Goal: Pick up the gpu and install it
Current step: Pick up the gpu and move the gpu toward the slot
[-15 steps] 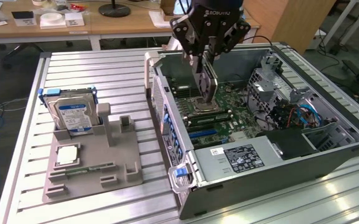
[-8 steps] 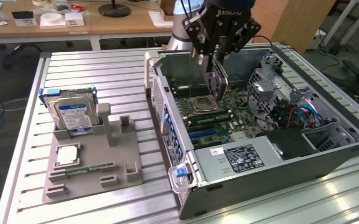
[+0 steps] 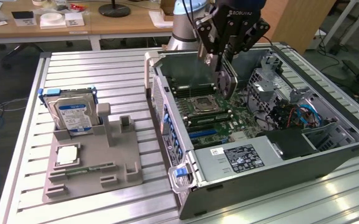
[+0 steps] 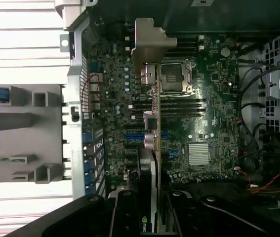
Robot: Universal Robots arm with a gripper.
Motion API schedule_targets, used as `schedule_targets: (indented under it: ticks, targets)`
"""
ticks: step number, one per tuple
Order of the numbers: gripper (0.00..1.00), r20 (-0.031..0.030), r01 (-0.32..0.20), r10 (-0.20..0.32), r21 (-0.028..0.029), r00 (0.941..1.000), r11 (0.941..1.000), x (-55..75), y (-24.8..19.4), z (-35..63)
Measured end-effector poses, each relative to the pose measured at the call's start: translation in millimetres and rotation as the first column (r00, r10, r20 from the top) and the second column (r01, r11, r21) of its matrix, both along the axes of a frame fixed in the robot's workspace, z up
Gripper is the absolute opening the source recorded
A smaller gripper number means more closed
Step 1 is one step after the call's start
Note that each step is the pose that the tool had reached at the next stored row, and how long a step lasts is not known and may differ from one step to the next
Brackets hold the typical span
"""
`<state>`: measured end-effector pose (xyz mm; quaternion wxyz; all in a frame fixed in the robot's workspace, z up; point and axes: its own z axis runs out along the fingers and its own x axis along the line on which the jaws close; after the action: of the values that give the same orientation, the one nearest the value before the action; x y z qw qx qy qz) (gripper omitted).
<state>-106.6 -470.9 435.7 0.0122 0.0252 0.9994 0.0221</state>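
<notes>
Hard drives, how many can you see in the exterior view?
1. The hard drive stands upright in the grey holder at the exterior view's left, outside the computer case. More may be hidden inside the case.

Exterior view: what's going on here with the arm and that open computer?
The pincer is shut on the gpu, holding it on edge inside the open computer case, above the motherboard near the CPU socket. The card does not look seated in a slot yet. A hard drive stands upright in the grey holder on the exterior view's left.
</notes>
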Motion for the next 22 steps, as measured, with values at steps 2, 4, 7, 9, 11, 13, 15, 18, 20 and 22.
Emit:
schedule_targets:
  ticks: [2, 4, 7, 9, 11, 13, 15, 18, 20, 22]
  targets:
    - [0.27, 0.0, 0.0, 0.0, 0.0001, 1.0, 1.0, 4.3, 0.0, 0.0]
    - [0.27, 0.0, 0.0, 0.0, 0.0, 1.0, 1.0, 8.0, 0.0, 0.0]
    - [0.27, 0.0, 0.0, 0.0, 0.0001, 1.0, 1.0, 13.6, 0.1, 0.0]
    - [0.27, 0.0, 0.0, 0.0, 0.0, 1.0, 1.0, 17.4, 0.0, 0.0]
    - [0.27, 0.0, 0.0, 0.0, 0.0, 1.0, 1.0, 22.4, 0.0, 0.0]
    - [0.27, 0.0, -0.001, 0.001, 0.0, 1.0, 1.0, 29.9, 0.1, 0.0]
    - [0.27, 0.0, -0.001, 0.001, 0.0001, 1.0, 1.0, 37.4, 0.0, 0.0]
    - [0.27, 0.0, -0.001, 0.001, 0.0, 1.0, 1.0, 48.4, 0.0, 0.0]
    - [0.27, 0.0, -0.001, 0.001, 0.0001, 1.0, 1.0, 56.1, 0.0, 0.0]
    - [0.27, 0.0, -0.001, 0.001, 0.0001, 1.0, 1.0, 63.3, 0.0, 0.0]
